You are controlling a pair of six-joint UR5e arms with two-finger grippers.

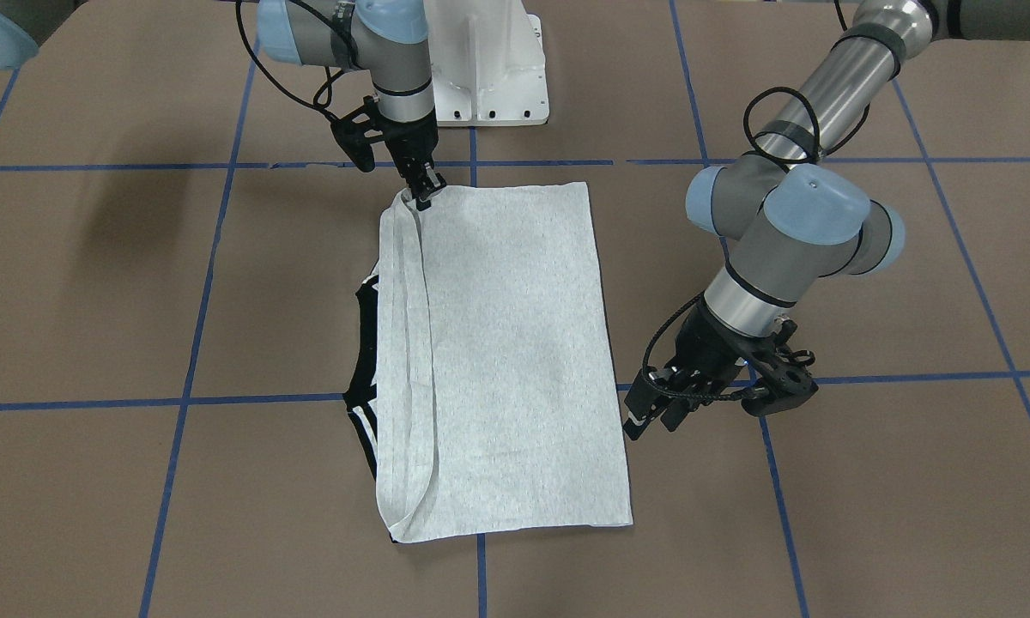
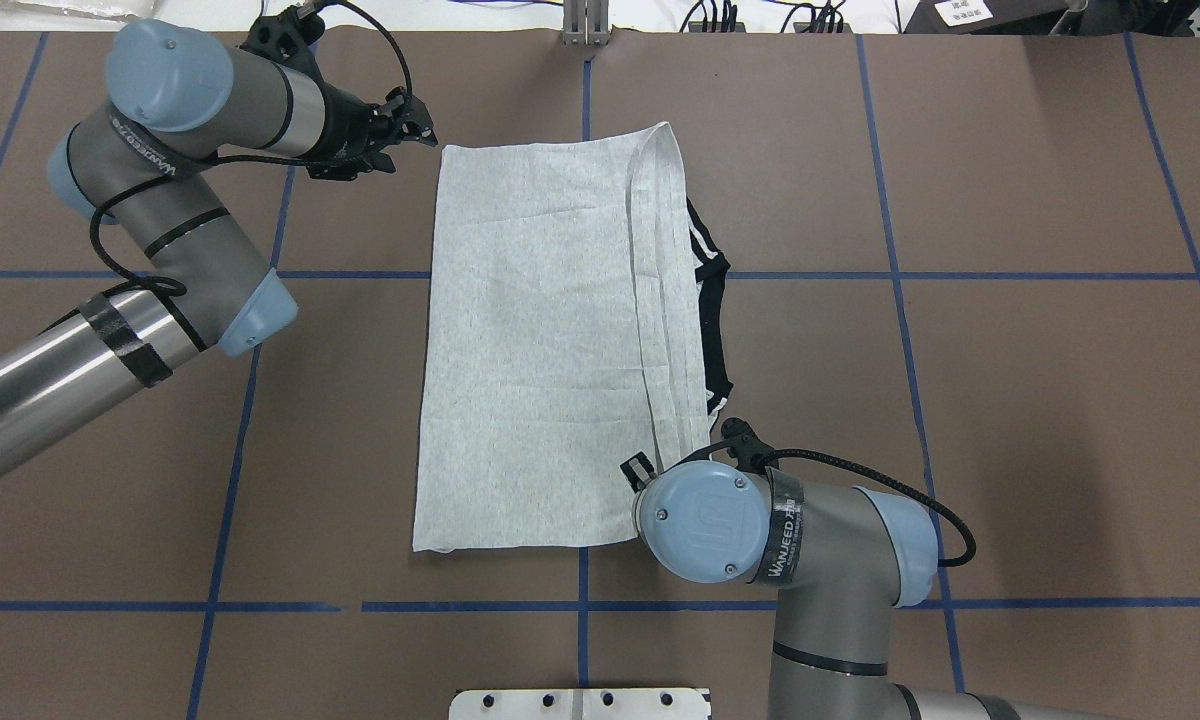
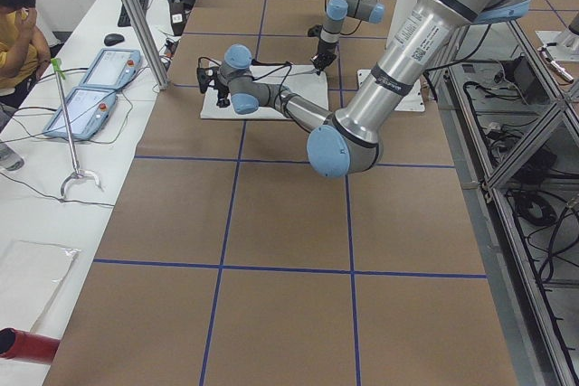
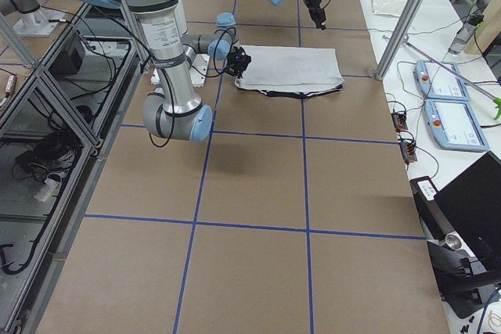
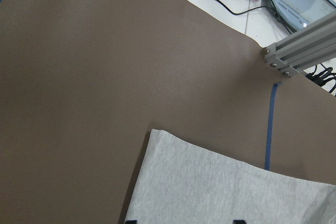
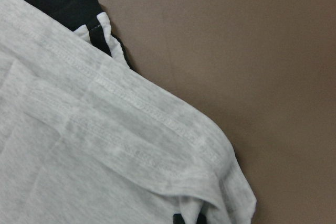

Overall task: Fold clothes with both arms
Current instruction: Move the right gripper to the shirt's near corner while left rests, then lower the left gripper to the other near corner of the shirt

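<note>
The light grey T-shirt [image 1: 506,360] lies folded into a long rectangle on the brown table, with the print hidden. Its black collar and striped trim [image 1: 362,369] peek out from under the doubled-over side. The shirt also shows in the overhead view [image 2: 540,350]. My right gripper [image 1: 423,197] is shut on the hem corner nearest the robot base, and the fabric bunches up there [image 6: 210,182]. In the overhead view its own wrist hides it. My left gripper [image 1: 652,422] is open and empty, raised beside the shirt's far corner [image 5: 157,140], with its fingertips apart [image 2: 415,125].
The white pedestal base [image 1: 489,69] stands just behind the shirt. Blue tape lines [image 1: 189,343] grid the table. An aluminium post [image 5: 299,51] and teach pendants [image 4: 450,115] sit past the far edge. A seated person [image 3: 18,15] is at that side.
</note>
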